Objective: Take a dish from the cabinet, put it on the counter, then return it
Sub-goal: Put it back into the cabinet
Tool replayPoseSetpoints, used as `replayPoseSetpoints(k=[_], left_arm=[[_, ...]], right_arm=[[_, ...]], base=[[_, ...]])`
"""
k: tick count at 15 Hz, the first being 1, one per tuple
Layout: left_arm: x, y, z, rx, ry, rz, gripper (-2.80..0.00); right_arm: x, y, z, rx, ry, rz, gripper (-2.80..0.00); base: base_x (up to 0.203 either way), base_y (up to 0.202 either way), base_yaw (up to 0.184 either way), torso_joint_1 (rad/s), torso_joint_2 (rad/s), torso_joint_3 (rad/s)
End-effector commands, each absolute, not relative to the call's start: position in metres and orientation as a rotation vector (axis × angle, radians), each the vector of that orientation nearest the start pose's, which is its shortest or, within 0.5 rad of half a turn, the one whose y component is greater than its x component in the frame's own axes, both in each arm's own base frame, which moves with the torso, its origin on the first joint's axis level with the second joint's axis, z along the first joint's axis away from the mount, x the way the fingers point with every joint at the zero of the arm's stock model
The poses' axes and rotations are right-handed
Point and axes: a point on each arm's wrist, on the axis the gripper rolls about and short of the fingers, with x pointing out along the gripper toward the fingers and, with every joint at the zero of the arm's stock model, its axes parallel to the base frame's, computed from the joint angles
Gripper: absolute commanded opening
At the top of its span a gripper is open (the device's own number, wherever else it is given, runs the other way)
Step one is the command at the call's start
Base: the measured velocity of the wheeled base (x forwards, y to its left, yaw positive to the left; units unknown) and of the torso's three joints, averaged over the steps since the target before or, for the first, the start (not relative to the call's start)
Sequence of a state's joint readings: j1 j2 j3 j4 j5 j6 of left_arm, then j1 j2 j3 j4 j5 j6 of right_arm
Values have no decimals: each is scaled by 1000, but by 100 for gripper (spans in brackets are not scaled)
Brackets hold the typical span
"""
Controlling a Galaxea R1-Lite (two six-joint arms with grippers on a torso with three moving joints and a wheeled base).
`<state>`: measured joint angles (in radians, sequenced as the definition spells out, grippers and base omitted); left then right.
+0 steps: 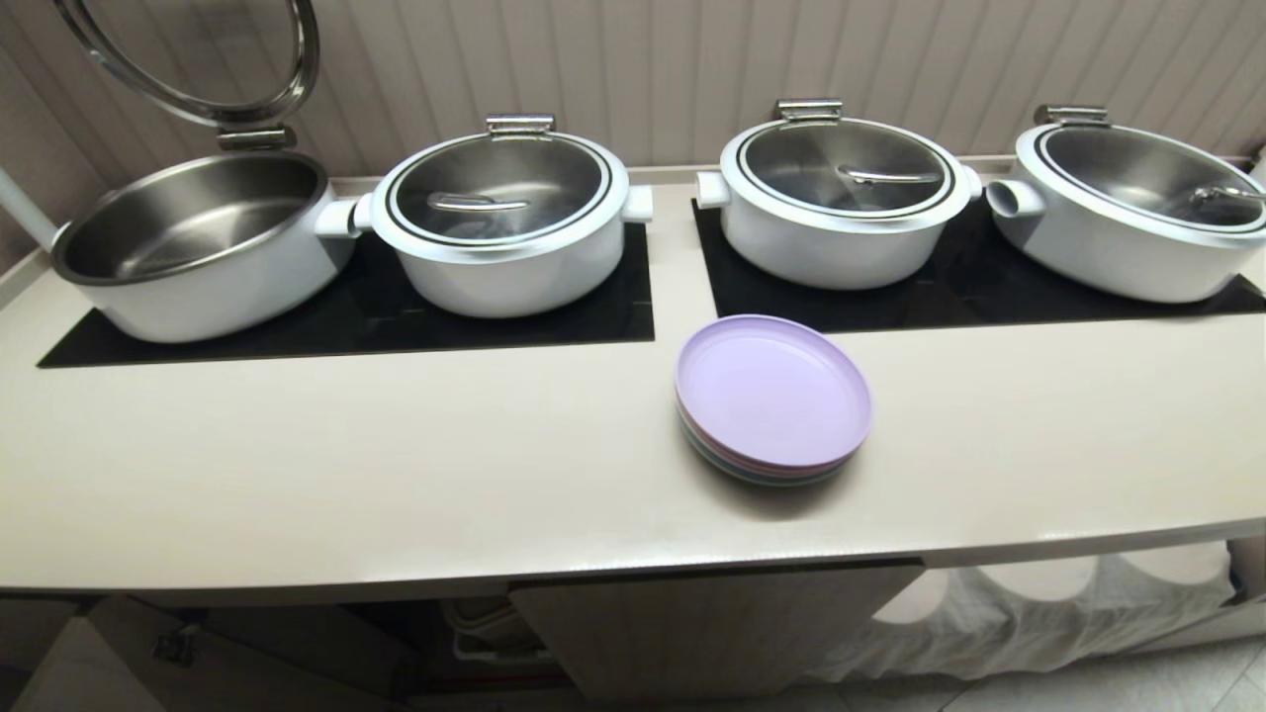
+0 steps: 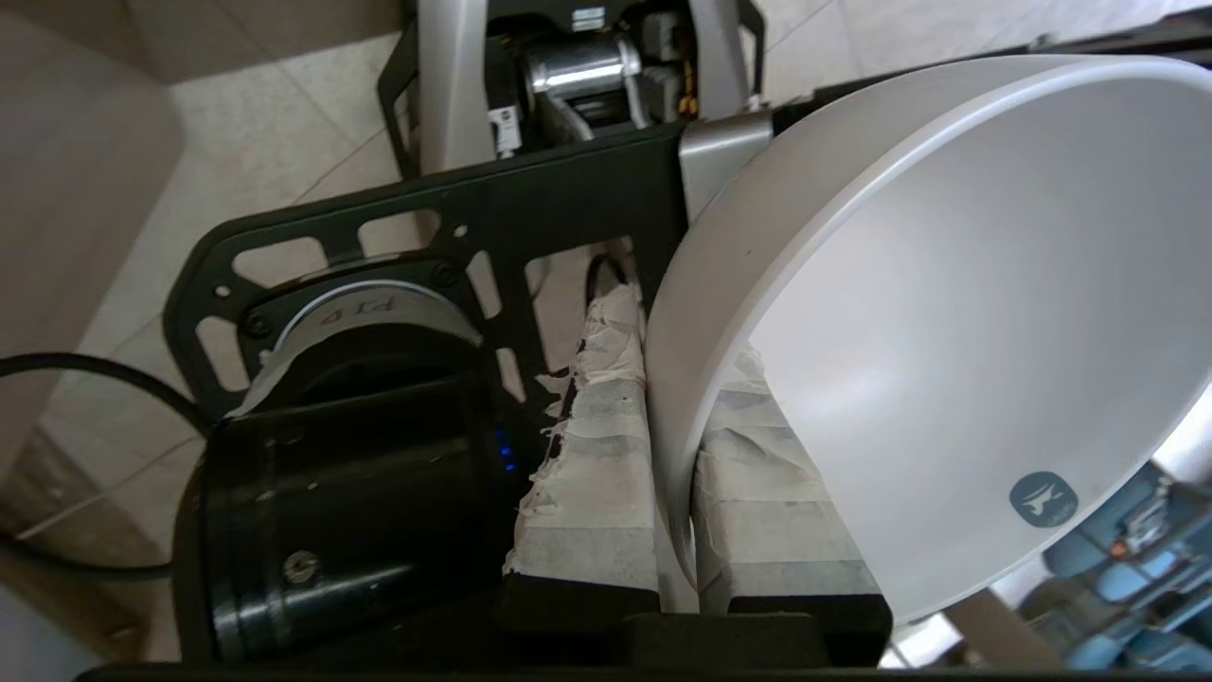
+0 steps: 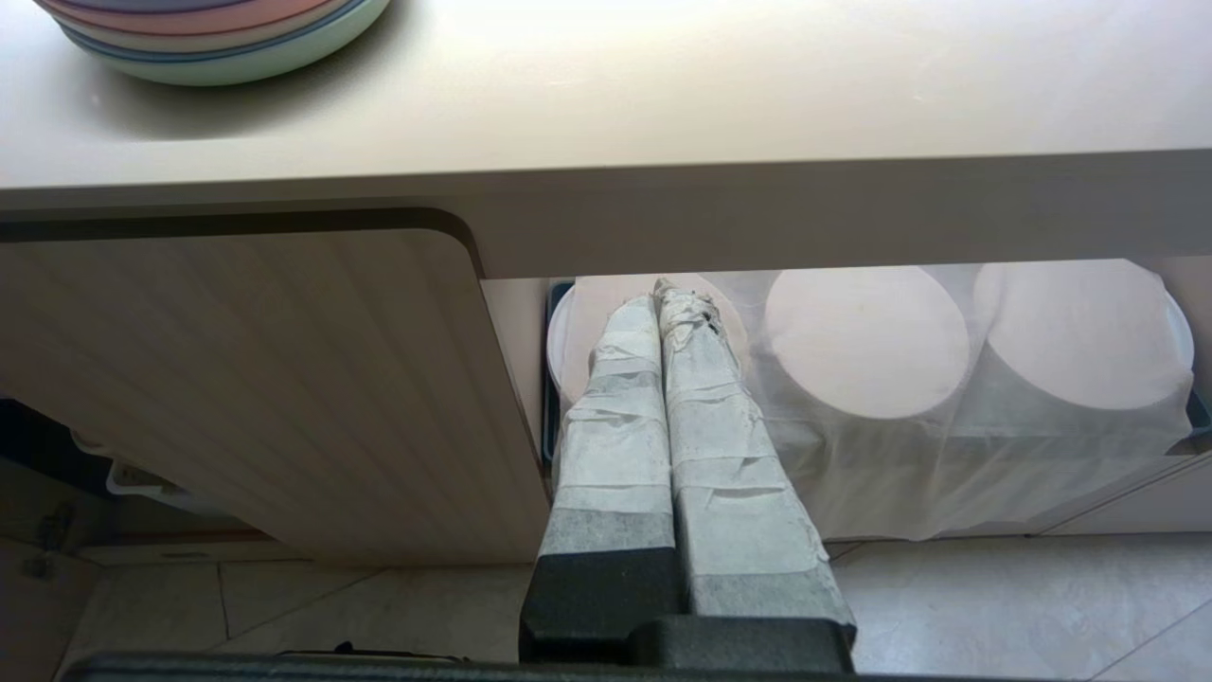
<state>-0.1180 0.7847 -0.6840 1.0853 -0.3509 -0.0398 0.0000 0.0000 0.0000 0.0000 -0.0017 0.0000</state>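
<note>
White ceramic fills much of the left wrist view: the dish (image 2: 947, 341), a plain round bowl, is clamped by its rim in the left pincer (image 2: 674, 511). One tape-wrapped finger (image 2: 592, 474) lies against the outer wall and the other sits inside the bowl, so the rim runs between them. The bowl is tipped on edge, its hollow facing the camera, and a small grey-blue mark shows on the inner wall. Behind it are a black frame of the robot and pale floor tiles (image 2: 256, 142). The bowl is off the table and outside the cabinet, carried in the air.

Neither arm shows in the head view. There the beige table (image 1: 396, 475) carries four white pots on two black inset panels (image 1: 376, 326); the leftmost pot (image 1: 198, 247) has its lid raised, and the other three are covered. A stack of plates (image 1: 771, 396) with a lilac one on top stands near the middle of the table, just in front of the panels. Below the front edge, one ribbed door of the cabinet (image 1: 692, 633) is closed.

The right pincer (image 3: 668, 426) is clenched with nothing between its taped fingers, which lie pressed together. It hangs low in front of the cabinet, pointing at white round shapes under thin cloth (image 3: 947, 445) beside the closed door.
</note>
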Motion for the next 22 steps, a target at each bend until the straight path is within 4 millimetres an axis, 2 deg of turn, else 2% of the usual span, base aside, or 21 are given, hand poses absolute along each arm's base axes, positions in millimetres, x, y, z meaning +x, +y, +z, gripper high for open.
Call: replayPoseSetpoints(k=[1, 5, 10, 22], left_arm=[[4, -8, 174, -147, 1207, -404, -280], [0, -7, 174, -155, 1173, -376, -280], [23, -9, 174, -153, 1102, -341, -280], [37, -10, 178, -141, 1030, -304, -280]], right_arm=[[-23, 0, 75, 0, 0, -2, -280], [-23, 0, 75, 0, 0, -2, -280], [-23, 0, 75, 0, 0, -2, -280], [-23, 0, 75, 0, 0, -2, -280]], base=[[0, 0, 0, 0, 0, 0], [0, 0, 0, 0, 0, 0], [0, 0, 0, 0, 0, 0], [0, 0, 0, 0, 0, 0]])
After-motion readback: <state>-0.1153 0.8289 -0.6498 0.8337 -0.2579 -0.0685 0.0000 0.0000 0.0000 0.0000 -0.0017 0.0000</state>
